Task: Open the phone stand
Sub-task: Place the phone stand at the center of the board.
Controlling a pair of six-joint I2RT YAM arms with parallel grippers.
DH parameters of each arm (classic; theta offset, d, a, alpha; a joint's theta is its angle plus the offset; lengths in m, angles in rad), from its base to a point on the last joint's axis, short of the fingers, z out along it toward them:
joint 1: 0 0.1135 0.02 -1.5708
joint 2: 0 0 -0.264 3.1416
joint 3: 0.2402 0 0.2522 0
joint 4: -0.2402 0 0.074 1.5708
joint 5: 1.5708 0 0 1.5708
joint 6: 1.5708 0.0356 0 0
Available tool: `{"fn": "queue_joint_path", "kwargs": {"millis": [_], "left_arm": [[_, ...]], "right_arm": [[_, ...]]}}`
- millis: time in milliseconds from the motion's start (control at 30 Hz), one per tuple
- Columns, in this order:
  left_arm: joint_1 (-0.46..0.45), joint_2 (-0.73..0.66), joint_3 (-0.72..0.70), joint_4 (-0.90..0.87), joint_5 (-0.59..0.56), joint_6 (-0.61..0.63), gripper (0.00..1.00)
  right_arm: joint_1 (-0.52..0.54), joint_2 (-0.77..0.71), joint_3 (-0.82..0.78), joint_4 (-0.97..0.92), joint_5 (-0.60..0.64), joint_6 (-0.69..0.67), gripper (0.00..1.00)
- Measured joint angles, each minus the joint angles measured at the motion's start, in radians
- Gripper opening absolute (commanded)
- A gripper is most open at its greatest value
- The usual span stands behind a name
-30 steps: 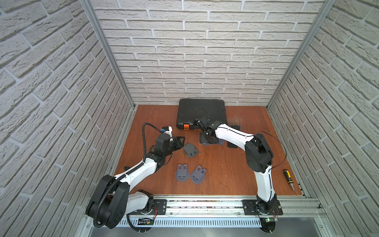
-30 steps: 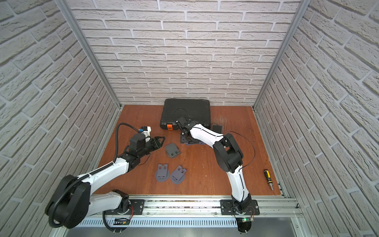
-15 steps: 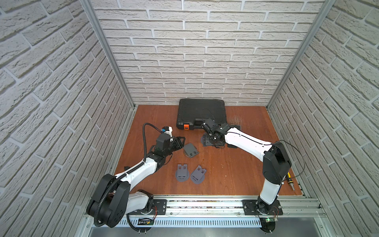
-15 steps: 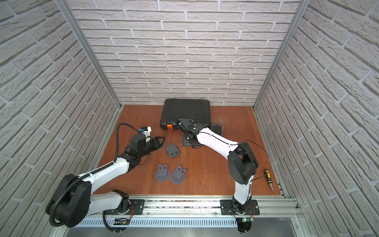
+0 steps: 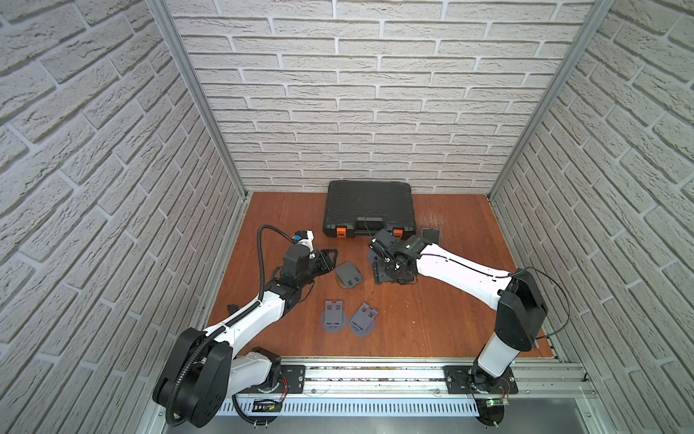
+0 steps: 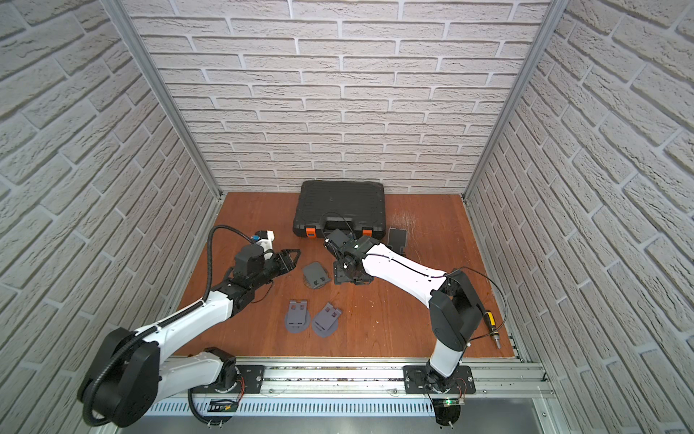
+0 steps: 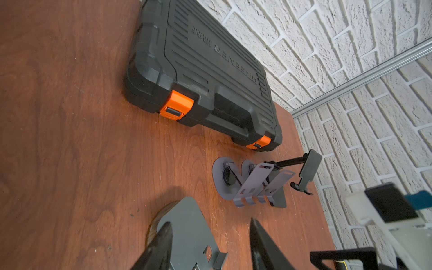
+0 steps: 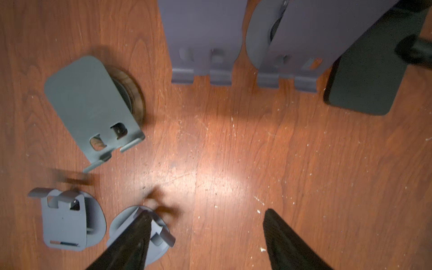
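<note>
A grey phone stand [image 5: 349,275] lies left of the middle, its plate tilted a little above its round base [image 8: 91,102]. My left gripper [image 5: 327,259] is open just left of the stand. In the left wrist view the plate [image 7: 187,229] reaches in between the spread fingers [image 7: 161,245] and neither finger presses on it. My right gripper [image 5: 392,277] hangs open to the stand's right with only bare wood between its fingers [image 8: 280,233].
Two folded grey stands [image 5: 333,315] [image 5: 363,318] lie nearer the front. Two opened grey stands [image 7: 252,184] and a black one [image 7: 308,170] stand by the black tool case [image 5: 370,206]. A screwdriver [image 6: 491,325] lies at the right edge.
My right arm has drawn back from the opened stands by the case, its elbow swinging right. The left arm has barely moved.
</note>
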Motion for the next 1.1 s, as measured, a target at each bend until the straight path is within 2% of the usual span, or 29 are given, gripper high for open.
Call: {"fn": "queue_joint_path", "kwargs": {"millis": [267, 333, 433, 500, 767, 1100], "left_arm": [[0.0, -0.068, -0.021, -0.017, -0.031, 0.007, 0.54], [0.0, -0.079, -0.032, -0.026, -0.036, 0.008, 0.54], [0.0, -0.097, -0.047, -0.041, -0.045, 0.008, 0.54], [0.0, -0.108, -0.053, -0.05, -0.048, 0.008, 0.54], [0.0, -0.143, -0.066, -0.061, -0.066, 0.009, 0.54], [0.0, -0.15, -0.082, -0.07, -0.085, 0.006, 0.54]], "right_arm": [[0.115, 0.001, -0.038, -0.047, -0.059, 0.069, 0.74], [0.137, 0.01, -0.04, -0.047, -0.072, 0.064, 0.66], [0.157, 0.039, -0.039, -0.031, -0.1, 0.039, 0.46], [0.163, 0.067, -0.039, -0.014, -0.128, 0.003, 0.4], [0.163, 0.154, -0.011, 0.003, -0.18, -0.133, 0.35], [0.153, 0.214, 0.061, 0.003, -0.184, -0.228, 0.31]]}}
